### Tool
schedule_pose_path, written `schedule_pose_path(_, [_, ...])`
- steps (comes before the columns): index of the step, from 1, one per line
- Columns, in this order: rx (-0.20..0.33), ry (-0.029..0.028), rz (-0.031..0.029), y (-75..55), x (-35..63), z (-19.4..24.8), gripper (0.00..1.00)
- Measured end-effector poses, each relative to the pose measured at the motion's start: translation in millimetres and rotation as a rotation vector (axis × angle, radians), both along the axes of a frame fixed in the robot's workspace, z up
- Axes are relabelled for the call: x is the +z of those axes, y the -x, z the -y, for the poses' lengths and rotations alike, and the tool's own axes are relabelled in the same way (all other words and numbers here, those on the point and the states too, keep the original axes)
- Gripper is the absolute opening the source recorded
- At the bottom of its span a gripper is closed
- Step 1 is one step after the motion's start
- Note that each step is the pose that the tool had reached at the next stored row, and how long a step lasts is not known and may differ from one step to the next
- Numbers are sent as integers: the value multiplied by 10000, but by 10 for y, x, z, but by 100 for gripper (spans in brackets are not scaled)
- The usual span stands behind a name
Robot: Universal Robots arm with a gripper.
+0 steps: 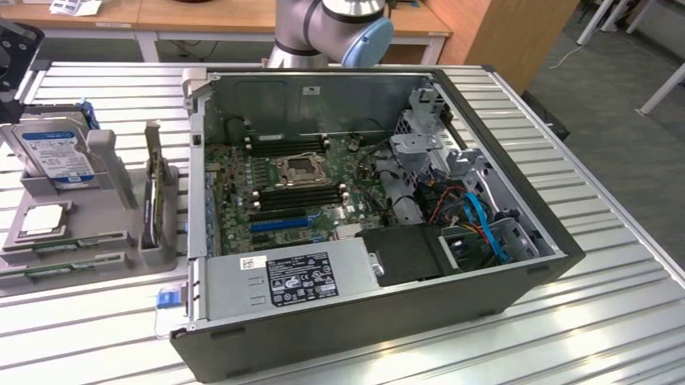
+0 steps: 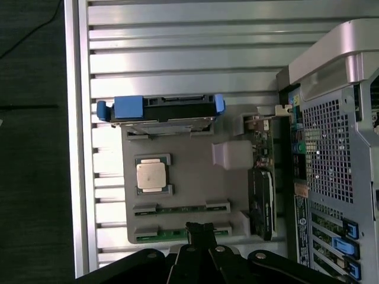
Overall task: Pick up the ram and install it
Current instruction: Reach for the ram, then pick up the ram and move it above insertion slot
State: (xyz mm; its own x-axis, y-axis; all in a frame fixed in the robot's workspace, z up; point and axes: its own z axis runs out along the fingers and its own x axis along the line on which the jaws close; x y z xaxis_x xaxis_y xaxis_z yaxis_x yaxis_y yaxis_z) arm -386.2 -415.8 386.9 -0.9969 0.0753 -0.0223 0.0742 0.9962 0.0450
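The ram (image 1: 64, 263) (image 2: 160, 235) lies flat in the outermost slot of a grey tray (image 1: 102, 224) (image 2: 189, 177). The tray sits on the slatted metal desk (image 1: 599, 305) (image 2: 177, 53), just beside the open computer case (image 1: 354, 337) (image 2: 331, 148), on the exterior view's left. A second green stick (image 1: 75, 241) (image 2: 180, 208) lies parallel in the next slot, between the ram and a square processor chip (image 1: 43, 218) (image 2: 152, 176).

In the wrist view the claw (image 2: 201, 229) hangs above the tray with its fingers pressed together and nothing between them. Its dark tip overlaps the ram's middle (whether it touches the stick, I cannot tell).

The tray also holds a hard drive (image 1: 54, 152) (image 2: 160, 109) with a blue-white label, propped upright, and a dark expansion card (image 1: 159, 200) (image 2: 260, 195) standing on edge nearest the case.

Inside the case the motherboard (image 1: 230, 172) faces up, with dark memory slots on either side of the processor socket (image 1: 297, 168).
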Motion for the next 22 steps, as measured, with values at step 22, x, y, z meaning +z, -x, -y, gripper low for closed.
schedule_pose_path(22, [606, 0, 0, 0, 0, 6, 10])
